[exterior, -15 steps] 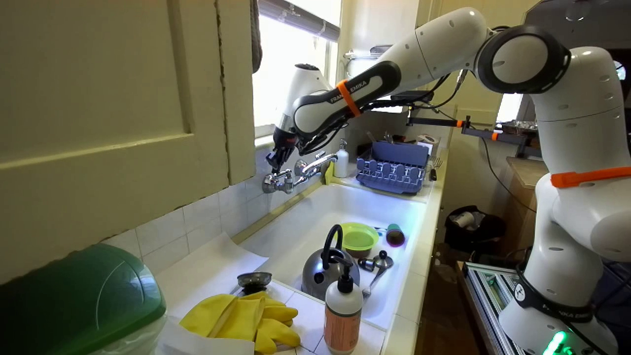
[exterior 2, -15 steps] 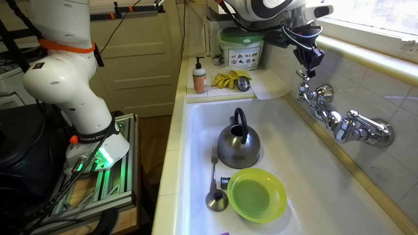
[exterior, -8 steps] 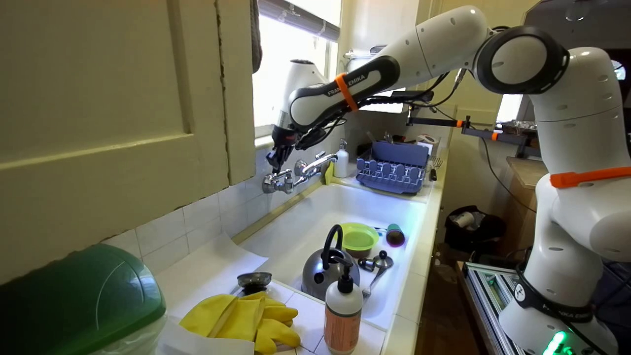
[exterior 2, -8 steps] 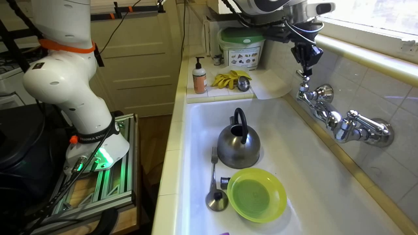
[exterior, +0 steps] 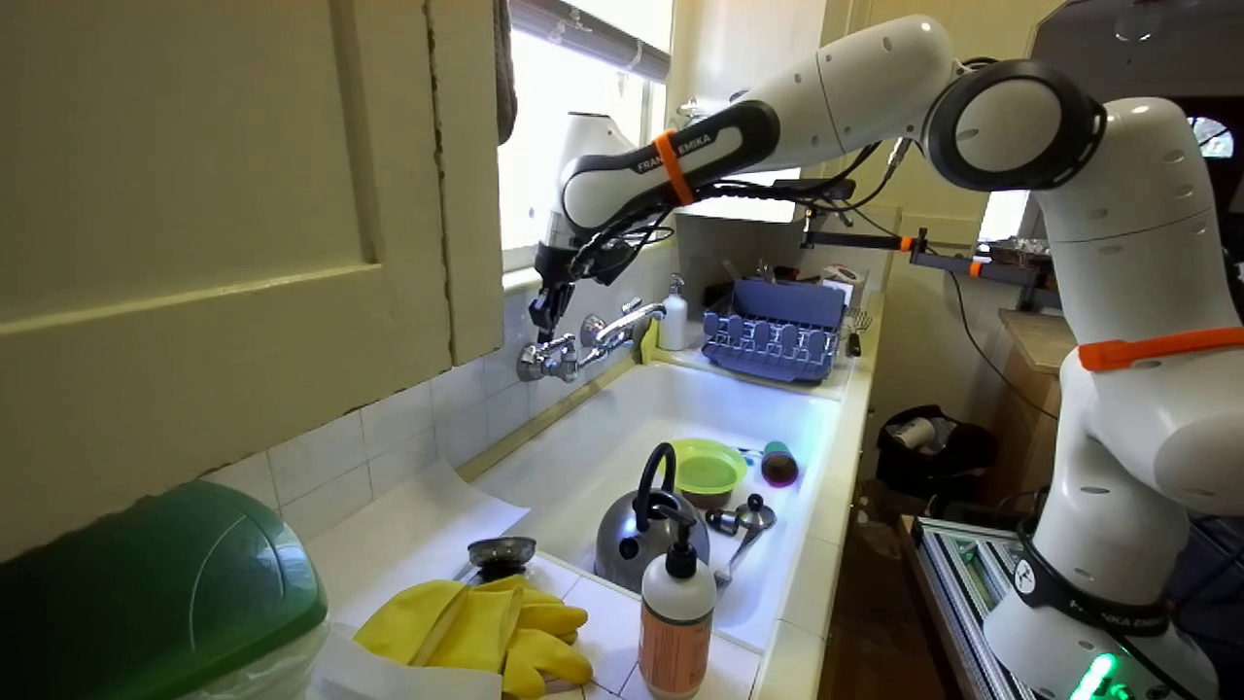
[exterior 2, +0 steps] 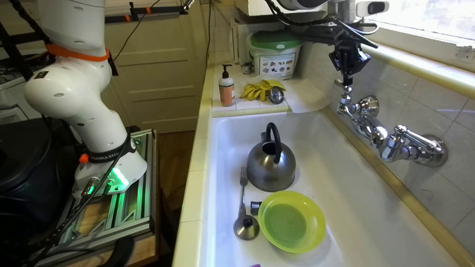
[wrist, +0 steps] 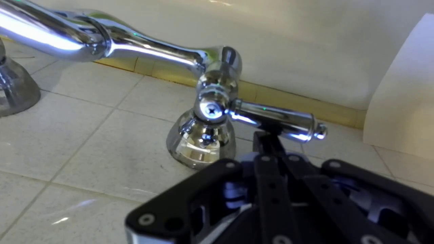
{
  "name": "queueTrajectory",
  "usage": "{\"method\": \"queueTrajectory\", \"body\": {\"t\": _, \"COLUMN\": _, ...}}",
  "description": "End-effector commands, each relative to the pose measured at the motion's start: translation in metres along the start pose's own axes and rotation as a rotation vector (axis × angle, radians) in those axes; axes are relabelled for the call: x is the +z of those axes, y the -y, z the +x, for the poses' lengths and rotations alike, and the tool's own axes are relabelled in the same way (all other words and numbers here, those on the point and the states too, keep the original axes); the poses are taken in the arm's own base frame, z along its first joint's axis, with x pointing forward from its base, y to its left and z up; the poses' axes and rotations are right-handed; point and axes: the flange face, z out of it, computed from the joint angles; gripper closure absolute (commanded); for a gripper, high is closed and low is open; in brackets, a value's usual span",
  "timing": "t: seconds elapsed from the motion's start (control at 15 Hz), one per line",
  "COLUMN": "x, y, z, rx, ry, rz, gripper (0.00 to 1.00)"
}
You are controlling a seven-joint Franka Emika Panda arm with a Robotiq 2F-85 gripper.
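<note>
My gripper (wrist: 268,137) is shut with nothing between its fingers. Its tips rest at the underside of a chrome lever handle (wrist: 291,118) on the wall faucet in the wrist view; they look to be touching it, beside it rather than around it. The round chrome wall flange (wrist: 201,140) shows left of the fingers. In an exterior view the gripper (exterior 2: 347,81) points down onto the nearer end of the faucet (exterior 2: 345,98) by the bucket side, partly covering the lever. The gripper (exterior: 547,332) also appears above the tap (exterior: 554,360) from the opposite end.
Below lies a white sink (exterior 2: 356,193) with a kettle (exterior 2: 271,167), a green bowl (exterior 2: 292,222) and a fork (exterior 2: 243,181). A second faucet handle (exterior 2: 423,139) projects from the tiled wall. Yellow gloves (exterior: 476,627), a soap bottle (exterior: 677,612) and a dish rack (exterior: 777,331) stand around.
The wrist has tilted and swung toward the window wall, while the shut fingertips have shifted only slightly at the lever. I see no clear movement of the lever; other objects stay put.
</note>
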Motion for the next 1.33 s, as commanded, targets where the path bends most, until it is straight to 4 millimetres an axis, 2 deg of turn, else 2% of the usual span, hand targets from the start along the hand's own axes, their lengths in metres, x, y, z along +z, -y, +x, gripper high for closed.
{"method": "queueTrajectory", "body": {"t": 0.0, "x": 0.007, "y": -0.002, "z": -0.009, "rx": -0.126, "ry": 0.120, "rz": 0.040, "gripper": 1.00}}
{"method": "queueTrajectory", "body": {"t": 0.53, "x": 0.009, "y": -0.017, "z": -0.013, "rx": -0.329, "ry": 0.209, "rz": -0.015, "gripper": 1.00}}
{"method": "queueTrajectory", "body": {"t": 0.93, "x": 0.010, "y": -0.020, "z": -0.017, "rx": -0.494, "ry": 0.218, "rz": 0.050, "gripper": 1.00}}
{"method": "queueTrajectory", "body": {"t": 1.27, "x": 0.003, "y": -0.012, "z": -0.015, "rx": -0.460, "ry": 0.291, "rz": 0.057, "gripper": 1.00}}
